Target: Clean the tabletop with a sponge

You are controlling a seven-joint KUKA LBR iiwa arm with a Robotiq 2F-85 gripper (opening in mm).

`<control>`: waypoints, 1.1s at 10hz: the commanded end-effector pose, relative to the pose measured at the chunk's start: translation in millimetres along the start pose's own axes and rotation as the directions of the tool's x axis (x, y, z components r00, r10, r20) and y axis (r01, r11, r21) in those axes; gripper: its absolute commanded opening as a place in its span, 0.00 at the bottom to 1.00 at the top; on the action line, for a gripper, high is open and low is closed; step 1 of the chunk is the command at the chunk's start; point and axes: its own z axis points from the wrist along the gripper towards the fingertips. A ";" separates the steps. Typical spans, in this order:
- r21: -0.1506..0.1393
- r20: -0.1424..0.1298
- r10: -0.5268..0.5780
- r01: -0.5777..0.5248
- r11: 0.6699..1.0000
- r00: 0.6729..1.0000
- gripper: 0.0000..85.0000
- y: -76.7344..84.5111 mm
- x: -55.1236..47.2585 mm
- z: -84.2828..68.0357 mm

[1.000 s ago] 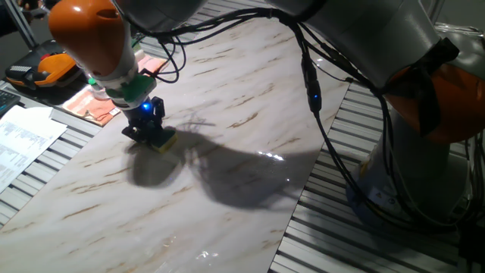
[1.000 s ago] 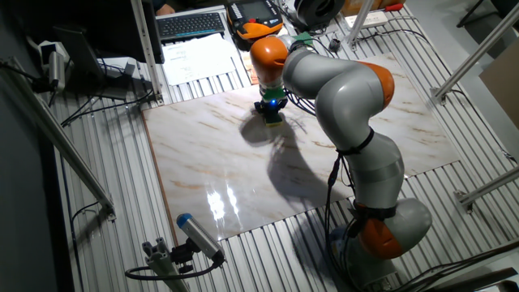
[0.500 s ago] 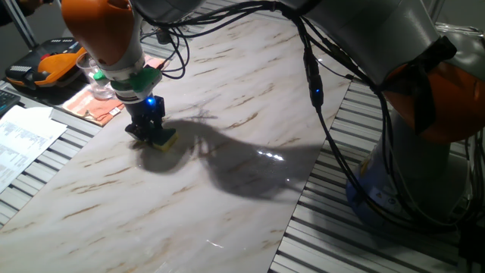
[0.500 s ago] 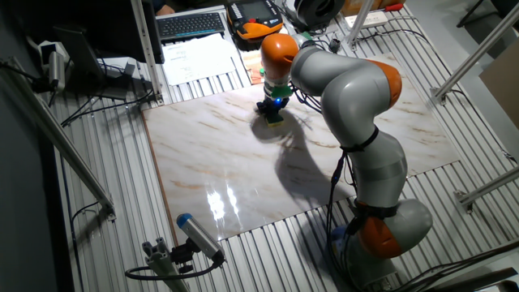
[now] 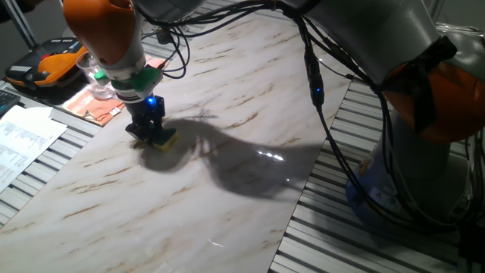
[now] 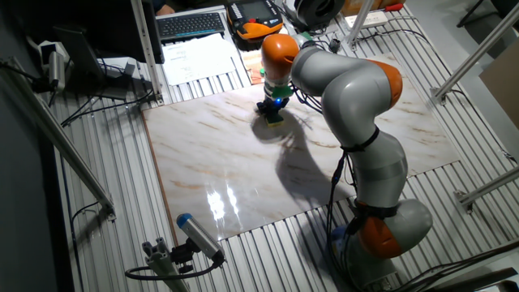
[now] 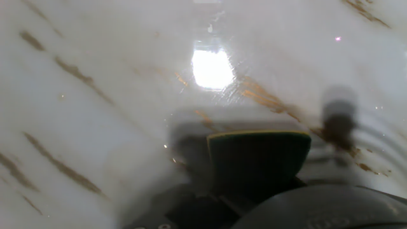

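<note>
The tabletop is a long glossy white marble-look slab with thin brown veins; it also shows in the other fixed view and fills the hand view. The sponge, dark green on top with a yellow foam body, is pressed flat on the slab near its far left edge; it also shows in the other fixed view and the hand view. My gripper is shut on the sponge from above and points straight down.
A glass stands on an orange cloth just beyond the slab's edge, close to the hand. Papers and an orange-black device lie on the grey slatted surface. Cables hang from the arm above the slab.
The gripper with the sponge stayed in place on the slab between one second ago and half a second ago; the wrist swung upright. It has held still since.
</note>
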 end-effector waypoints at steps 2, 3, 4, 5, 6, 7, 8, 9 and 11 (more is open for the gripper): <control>0.002 0.000 0.005 -0.005 1.000 1.000 0.00 0.0 0.0 0.0; -0.003 0.000 0.007 -0.007 1.000 1.000 0.00 -2.2 -0.2 -1.7; -0.002 0.001 0.004 -0.004 1.000 1.000 0.00 -4.5 -1.4 -5.1; 0.002 0.001 0.001 -0.001 1.000 1.000 0.00 -5.9 -1.7 -7.1; 0.007 0.003 -0.005 0.005 1.000 1.000 0.00 -6.7 -1.0 -7.4; 0.009 0.001 -0.010 0.010 1.000 1.000 0.00 -6.7 -0.5 -8.0; 0.017 -0.001 -0.016 0.016 1.000 1.000 0.00 -6.7 -0.1 -8.4; 0.043 -0.002 -0.027 0.027 0.999 1.000 0.00 -7.9 0.7 -8.4; 0.048 -0.005 -0.038 0.038 0.998 0.999 0.00 -14.6 5.3 -3.6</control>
